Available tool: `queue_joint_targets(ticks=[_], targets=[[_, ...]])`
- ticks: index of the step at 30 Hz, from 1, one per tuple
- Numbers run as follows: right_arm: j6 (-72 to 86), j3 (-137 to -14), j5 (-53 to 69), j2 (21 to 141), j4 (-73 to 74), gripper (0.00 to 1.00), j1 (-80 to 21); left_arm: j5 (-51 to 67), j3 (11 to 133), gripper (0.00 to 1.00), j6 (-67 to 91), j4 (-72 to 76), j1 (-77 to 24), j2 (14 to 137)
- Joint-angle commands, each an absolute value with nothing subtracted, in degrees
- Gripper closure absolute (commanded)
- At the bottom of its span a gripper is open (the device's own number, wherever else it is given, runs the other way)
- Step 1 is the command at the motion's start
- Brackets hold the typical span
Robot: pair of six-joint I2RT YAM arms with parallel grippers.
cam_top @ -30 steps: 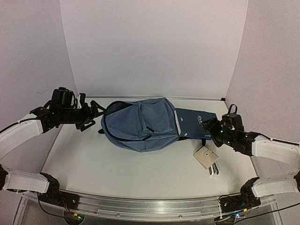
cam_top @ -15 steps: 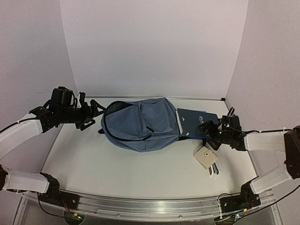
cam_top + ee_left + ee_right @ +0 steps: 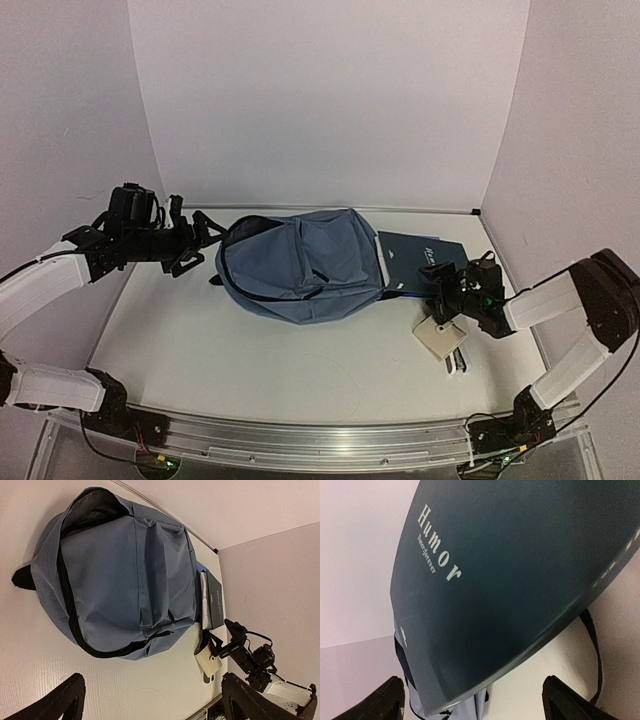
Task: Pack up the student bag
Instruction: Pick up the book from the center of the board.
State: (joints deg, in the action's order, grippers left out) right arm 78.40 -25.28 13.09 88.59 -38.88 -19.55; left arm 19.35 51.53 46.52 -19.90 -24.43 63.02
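Note:
The student bag (image 3: 300, 265), slate-blue with its main zipper open, lies flat mid-table and fills the left wrist view (image 3: 115, 575). A dark blue book (image 3: 420, 258) titled "Humor" (image 3: 520, 570) lies against the bag's right side. My right gripper (image 3: 443, 292) is open, low at the book's near corner, which sits just ahead of the gap (image 3: 472, 705) without touching either finger. My left gripper (image 3: 205, 235) hovers open by the bag's top left edge, with nothing between its fingers (image 3: 152, 702).
A beige wallet (image 3: 438, 337) lies near the right gripper, on top of a small white object (image 3: 455, 362). A black strap (image 3: 595, 650) curls on the table beside the book. Pale grey-white walls enclose the table on three sides.
My right gripper has dropped and moved left and nearer, from over the book's right edge to its near corner, and it stands a little wider. The left arm has not moved.

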Motion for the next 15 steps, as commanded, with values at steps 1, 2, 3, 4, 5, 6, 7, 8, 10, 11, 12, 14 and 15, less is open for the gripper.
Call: queue_joint_targets(ticks=[1,2,3,4,5,6,7,8,10,11,12,14,15], targets=[[83.3,-25.8,10.0,93.9,-48.9,0.15,-19.8,19.4,54.1,0.05,46.4,-18.7,-24.2,62.0],[83.7,-26.0,10.0,94.9,-50.2,0.16,-19.8,19.3,54.2,0.05,46.4,-19.1,-24.2,62.0],[84.0,-26.2,9.8,96.1,-51.4,0.17,-19.8,19.2,54.3,0.05,46.3,-19.3,-24.2,61.9],[84.2,-26.3,9.7,97.1,-52.5,0.18,-19.8,19.0,54.4,0.05,46.2,-19.5,-24.2,61.8],[84.5,-26.4,9.4,98.0,-53.3,0.19,-19.8,18.9,54.6,0.05,46.1,-19.7,-24.2,61.6],[84.5,-26.6,8.9,98.7,-54.1,0.21,-19.8,18.7,54.6,0.05,46.0,-20.0,-24.2,61.5],[84.5,-26.7,8.4,99.4,-54.8,0.24,-19.8,18.6,54.7,0.05,46.0,-20.1,-24.2,61.5],[84.5,-26.8,7.8,100.1,-55.6,0.26,-19.8,18.5,54.7,0.05,45.9,-20.2,-24.2,61.4],[84.5,-27.0,7.0,101.0,-57.3,0.34,-19.8,18.3,54.8,0.05,45.9,-20.4,-24.2,61.5],[84.6,-27.0,6.7,101.4,-58.3,0.38,-19.9,18.3,54.9,0.05,45.9,-20.4,-24.2,61.5],[84.7,-27.0,6.4,101.7,-59.5,0.42,-19.8,18.3,54.9,0.05,45.9,-20.4,-24.2,61.6],[84.9,-26.9,5.9,102.1,-61.8,0.5,-19.8,18.2,55.0,0.05,46.0,-20.4,-24.2,61.7],[85.0,-26.8,5.7,102.3,-63.2,0.54,-19.8,18.2,55.0,0.05,46.0,-20.4,-24.2,61.8]])
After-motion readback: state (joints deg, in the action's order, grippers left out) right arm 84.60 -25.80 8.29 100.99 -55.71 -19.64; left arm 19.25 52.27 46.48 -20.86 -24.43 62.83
